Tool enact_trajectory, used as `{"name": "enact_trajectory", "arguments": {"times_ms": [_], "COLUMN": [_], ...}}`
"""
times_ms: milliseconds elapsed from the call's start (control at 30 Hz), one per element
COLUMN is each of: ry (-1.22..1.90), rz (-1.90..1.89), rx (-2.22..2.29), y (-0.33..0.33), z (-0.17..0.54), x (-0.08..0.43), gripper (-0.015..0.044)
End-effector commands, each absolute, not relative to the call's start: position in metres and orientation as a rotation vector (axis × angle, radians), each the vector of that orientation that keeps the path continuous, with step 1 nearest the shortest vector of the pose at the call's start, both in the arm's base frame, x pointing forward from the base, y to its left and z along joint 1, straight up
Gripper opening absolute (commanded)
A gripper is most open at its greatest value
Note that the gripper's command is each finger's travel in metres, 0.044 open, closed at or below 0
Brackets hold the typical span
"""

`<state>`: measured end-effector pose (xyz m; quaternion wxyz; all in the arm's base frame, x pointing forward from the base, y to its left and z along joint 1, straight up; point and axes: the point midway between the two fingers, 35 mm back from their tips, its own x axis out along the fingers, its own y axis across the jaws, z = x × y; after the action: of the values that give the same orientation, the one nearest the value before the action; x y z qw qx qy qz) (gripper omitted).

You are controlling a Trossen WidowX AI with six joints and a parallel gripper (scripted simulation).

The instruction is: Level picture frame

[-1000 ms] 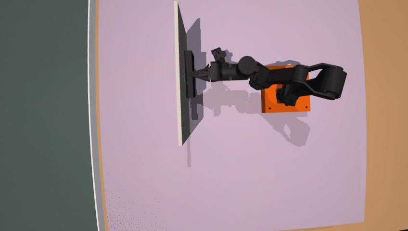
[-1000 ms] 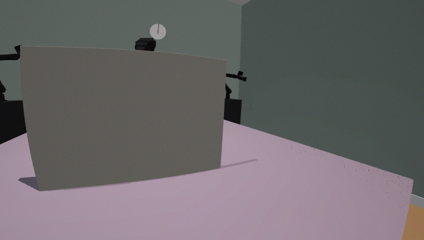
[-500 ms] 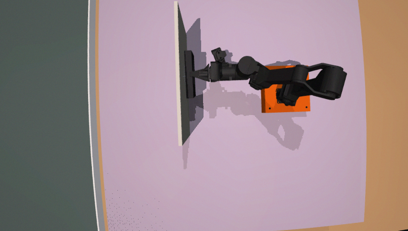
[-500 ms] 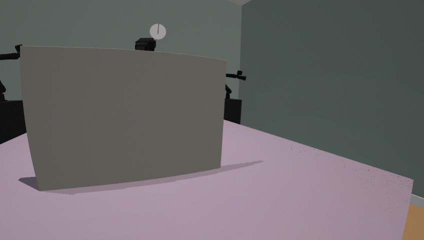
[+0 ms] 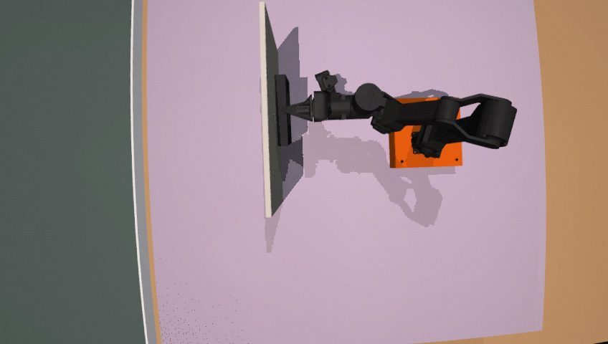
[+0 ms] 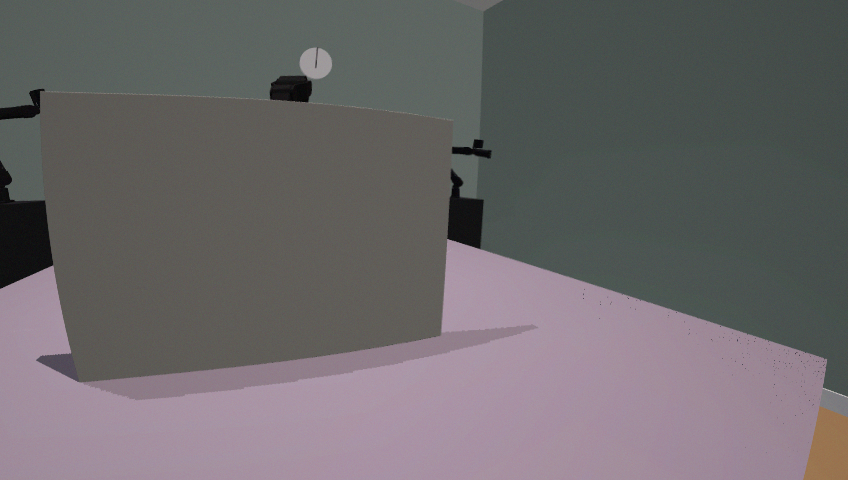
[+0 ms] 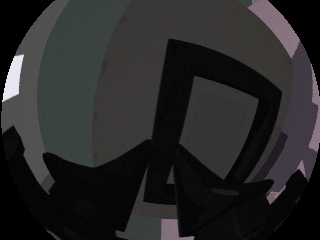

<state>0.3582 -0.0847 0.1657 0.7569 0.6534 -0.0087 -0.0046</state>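
The black picture frame (image 5: 283, 134) (image 7: 172, 95) has a grey middle and is at the front face of the upright panel (image 5: 266, 170) (image 6: 238, 237) (image 7: 125, 80). My gripper (image 5: 287, 110) (image 7: 163, 146) is shut on the frame, with one fingertip on each side of its left bar in the wrist view. In that view the frame looks slanted, but the lens bends the picture, so I cannot tell whether it is level. The screw and the notched strip are hidden. In the exterior view the panel's back hides the frame and gripper.
The arm's orange base block (image 5: 397, 151) stands on the pink table top (image 5: 341, 276) (image 6: 535, 416), to the right of the panel in the top view. The arm reaches from it to the frame. Other black arms (image 6: 17, 111) (image 6: 473, 151) show beyond the panel in the exterior view.
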Motion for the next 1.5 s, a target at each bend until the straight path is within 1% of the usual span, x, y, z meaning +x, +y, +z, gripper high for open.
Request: {"name": "enact_trajectory", "arguments": {"times_ms": [0, 1467], "ry": [-0.028, -0.028], "rz": [-0.004, -0.004], "rx": [1.425, 1.424], "y": [-0.0853, -0.0908], "z": [0.169, 0.1687], "x": [0.3583, 0.3582], "gripper": [0.0, 0.0]}}
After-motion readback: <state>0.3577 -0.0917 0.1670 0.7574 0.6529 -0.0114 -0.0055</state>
